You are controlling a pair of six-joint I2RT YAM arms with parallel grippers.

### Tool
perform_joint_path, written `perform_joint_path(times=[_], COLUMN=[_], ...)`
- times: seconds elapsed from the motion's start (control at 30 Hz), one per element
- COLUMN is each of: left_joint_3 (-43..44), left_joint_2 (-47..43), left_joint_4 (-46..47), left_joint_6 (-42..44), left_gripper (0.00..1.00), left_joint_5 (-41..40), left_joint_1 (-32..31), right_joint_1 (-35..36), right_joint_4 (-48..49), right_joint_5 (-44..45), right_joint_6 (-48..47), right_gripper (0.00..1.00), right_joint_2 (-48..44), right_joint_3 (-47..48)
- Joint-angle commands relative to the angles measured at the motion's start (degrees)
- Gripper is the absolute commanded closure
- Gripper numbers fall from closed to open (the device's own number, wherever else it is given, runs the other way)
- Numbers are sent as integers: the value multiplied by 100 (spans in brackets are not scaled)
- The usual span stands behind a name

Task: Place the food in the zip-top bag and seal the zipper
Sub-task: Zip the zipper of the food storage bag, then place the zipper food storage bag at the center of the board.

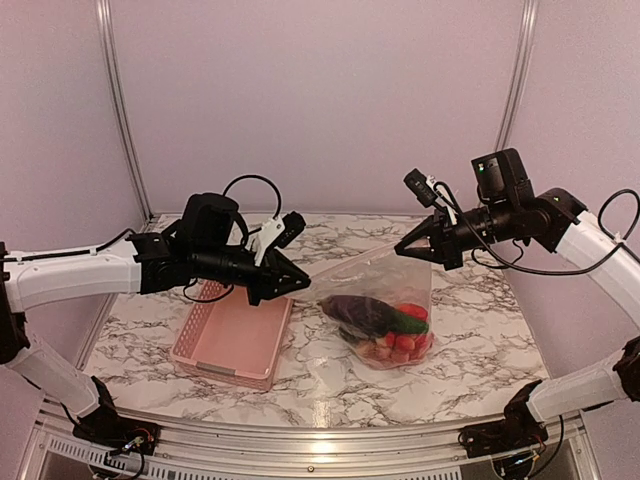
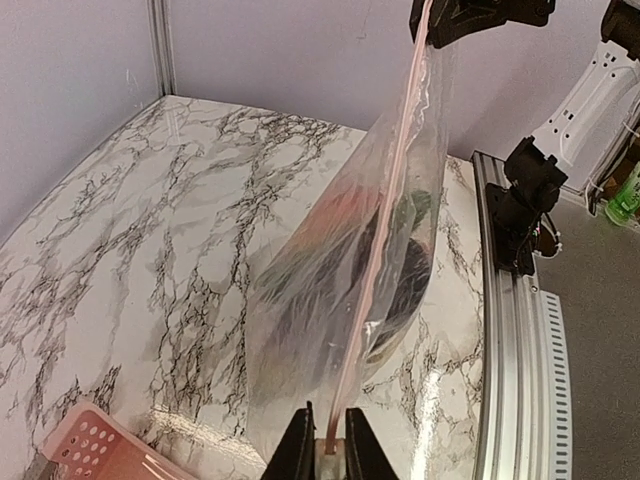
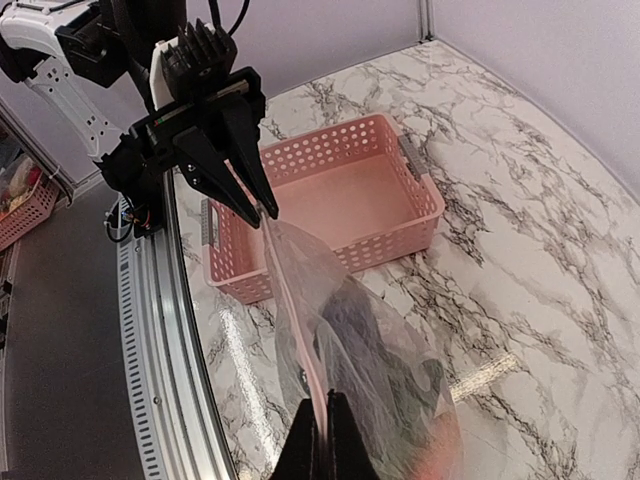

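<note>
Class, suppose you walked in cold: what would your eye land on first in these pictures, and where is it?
First, the clear bag stretched between the two arms over the middle of the marble table. Its pink strip is pinched at one end by the left fingers and at the other by the right fingers. Toy food in dark purple, green and red sags in its bottom, and an empty pink basket sits just left of it.

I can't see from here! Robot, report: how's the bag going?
Left pincer and right pincer shut on zipper ends, strip taut. Food inside zip-top bag. Nothing blocking.
</note>
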Motion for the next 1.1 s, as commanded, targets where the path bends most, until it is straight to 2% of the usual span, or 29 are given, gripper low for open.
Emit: perform_joint_path(times=[0.0, 0.37, 0.43, 0.5, 0.63, 0.67, 0.73, 0.77, 0.8, 0.9, 0.97, 1.0, 1.07], left_joint_3=[-243, -406, -326, -251, -91, -6, 163, 223, 257, 276, 255, 250, 276], left_joint_2=[-158, -186, -145, -130, -231, -251, -297, -330, -366, -563, -716, -784, -903], left_joint_4=[-528, -463, -408, -143, 629, 689, 719, 721, 720, 734, 736, 732, 649], left_joint_6=[66, 84, 41, -151, -574, -621, -605, -591, -578, -578, -646, -654, -906], left_gripper=[89, 86, 76, 54, 24, 18, 14, 12, 11, 8, 5, 3, 1], left_joint_5=[-129, -108, -144, -378, -1202, -1436, -1757, -1886, -1993, -2228, -2458, -2579, -2994], left_joint_1=[124, 236, 237, 239, 236, 248, 252, 258, 267, 295, 313, 315, 322], right_joint_1=[-116, -114, -118, -115, -123, -131, -127, -130, -124, -124, -123, -124, -125], right_joint_4=[123, 183, 211, 253, 491, 551, 632, 629, 597, 403, 421, 481, 598], right_joint_5=[21, -59, -112, -88, 561, 643, 590, 514, 448, 127, 16, 41, 163], right_joint_6=[6, 63, 88, 104, 168, 175, 192, 206, 222, 379, 578, 715, 895], right_gripper=[100, 100, 100, 100, 100, 100, 100, 95, 86, 50, 32, 26, 21], right_joint_2=[-140, -66, -24, 20, 95, 153, 266, 334, 403, 579, 602, 593, 603], right_joint_3=[132, 148, 160, 152, 160, 224, 409, 512, 628, 1080, 1363, 1478, 1706])
